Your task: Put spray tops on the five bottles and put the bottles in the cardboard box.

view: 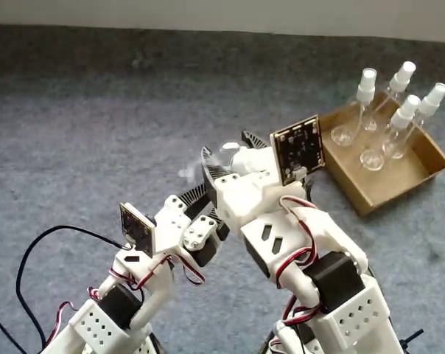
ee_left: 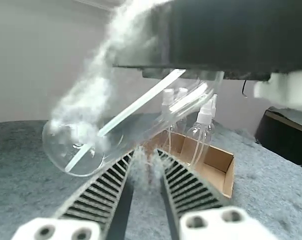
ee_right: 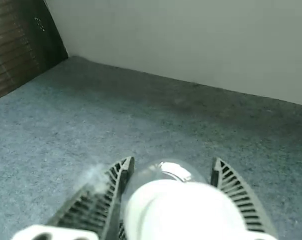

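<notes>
Fifth bottle held over the table (view: 97, 133), short of the cardboard box (view: 355, 195).
Right claw (ee_right: 172, 165) clamps the fifth bottle (ee_left: 116, 130) by its neck. Left claw (ee_left: 146, 157) sits just beneath, slightly parted and empty. Risk: four bottles (view: 388, 110) crowd the box, so careless lowering could topple them.

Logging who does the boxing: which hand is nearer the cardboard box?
Right. The right hand, holding a bottle, is short of the cardboard box, not over it; the left hand lies beyond the right hand, farther away.
</notes>
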